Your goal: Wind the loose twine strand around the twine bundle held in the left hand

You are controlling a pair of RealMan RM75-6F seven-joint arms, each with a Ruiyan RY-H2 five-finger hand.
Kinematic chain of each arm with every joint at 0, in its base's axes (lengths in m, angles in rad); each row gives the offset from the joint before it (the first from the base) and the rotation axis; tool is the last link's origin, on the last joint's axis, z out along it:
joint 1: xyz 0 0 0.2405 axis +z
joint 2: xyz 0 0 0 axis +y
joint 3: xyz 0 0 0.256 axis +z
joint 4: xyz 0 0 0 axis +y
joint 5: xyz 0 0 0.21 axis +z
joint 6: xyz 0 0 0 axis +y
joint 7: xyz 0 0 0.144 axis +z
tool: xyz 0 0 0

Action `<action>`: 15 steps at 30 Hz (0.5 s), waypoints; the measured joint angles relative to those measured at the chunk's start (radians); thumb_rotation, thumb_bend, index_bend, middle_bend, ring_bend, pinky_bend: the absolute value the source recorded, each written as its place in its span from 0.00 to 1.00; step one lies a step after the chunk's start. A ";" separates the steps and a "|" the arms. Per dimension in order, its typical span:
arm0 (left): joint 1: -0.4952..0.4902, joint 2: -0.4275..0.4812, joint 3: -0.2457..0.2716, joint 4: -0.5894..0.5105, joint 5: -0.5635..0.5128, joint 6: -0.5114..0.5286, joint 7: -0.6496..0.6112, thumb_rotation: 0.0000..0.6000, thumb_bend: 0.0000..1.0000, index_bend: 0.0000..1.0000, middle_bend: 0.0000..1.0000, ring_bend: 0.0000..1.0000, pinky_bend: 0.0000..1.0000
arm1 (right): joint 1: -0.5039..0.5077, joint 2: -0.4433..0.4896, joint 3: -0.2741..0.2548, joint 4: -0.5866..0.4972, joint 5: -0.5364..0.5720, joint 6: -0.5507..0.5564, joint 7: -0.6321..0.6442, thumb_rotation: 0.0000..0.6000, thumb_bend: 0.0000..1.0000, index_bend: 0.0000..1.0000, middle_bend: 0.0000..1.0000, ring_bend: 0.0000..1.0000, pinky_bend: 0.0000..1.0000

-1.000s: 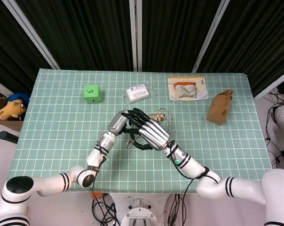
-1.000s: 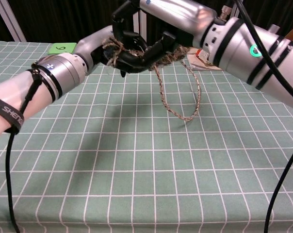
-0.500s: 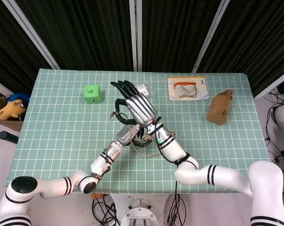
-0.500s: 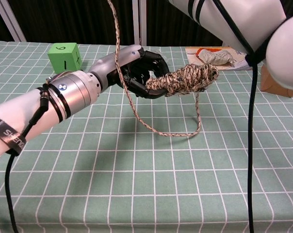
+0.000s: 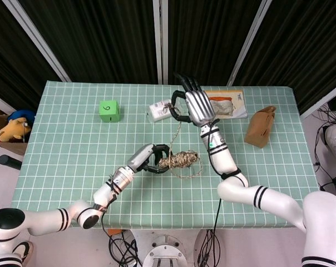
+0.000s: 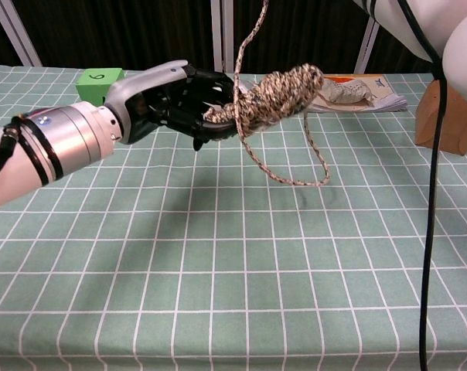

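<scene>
Green checked table [image 5: 73, 139] under both arms. Right hand [image 5: 194, 105] raised at 12 o'clock of bundle, seems to pinch loose strand [image 5: 175, 133], pulled taut upward; grip partly hidden. Left hand [image 5: 148, 158] grips twine bundle [image 5: 182, 160] by end, above table centre. Step: mid-wrap. Next: carry strand round bundle, keep tension. Bundle tan-speckled, fat oblong coil; slack loop [image 6: 299, 174] hangs below at 6 o'clock.

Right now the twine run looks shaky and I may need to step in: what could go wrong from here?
The left hand grips only one end of the mottled brown twine bundle, so a pull from the raised right hand could tilt it or drag it free. The loose twine strand hangs in a slack loop below the bundle; it may catch on the green checked tablecloth or wind unevenly.
</scene>
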 measured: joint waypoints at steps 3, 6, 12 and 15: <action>-0.002 0.035 -0.003 -0.012 0.014 -0.017 -0.147 1.00 0.42 0.78 0.77 0.66 0.67 | -0.023 0.016 -0.016 -0.003 0.004 -0.005 0.035 1.00 0.46 0.92 0.09 0.00 0.00; -0.007 0.067 -0.004 -0.016 0.038 -0.030 -0.308 1.00 0.42 0.78 0.77 0.66 0.67 | -0.044 0.029 -0.026 -0.011 0.003 -0.003 0.073 1.00 0.46 0.92 0.09 0.00 0.00; -0.021 0.111 0.004 0.002 0.085 -0.042 -0.563 1.00 0.42 0.78 0.77 0.66 0.67 | -0.097 0.068 -0.041 -0.044 -0.006 0.016 0.154 1.00 0.46 0.92 0.09 0.00 0.00; -0.025 0.122 0.004 0.011 0.088 -0.046 -0.654 1.00 0.42 0.78 0.77 0.66 0.67 | -0.120 0.084 -0.053 -0.056 -0.013 0.025 0.179 1.00 0.46 0.92 0.10 0.00 0.00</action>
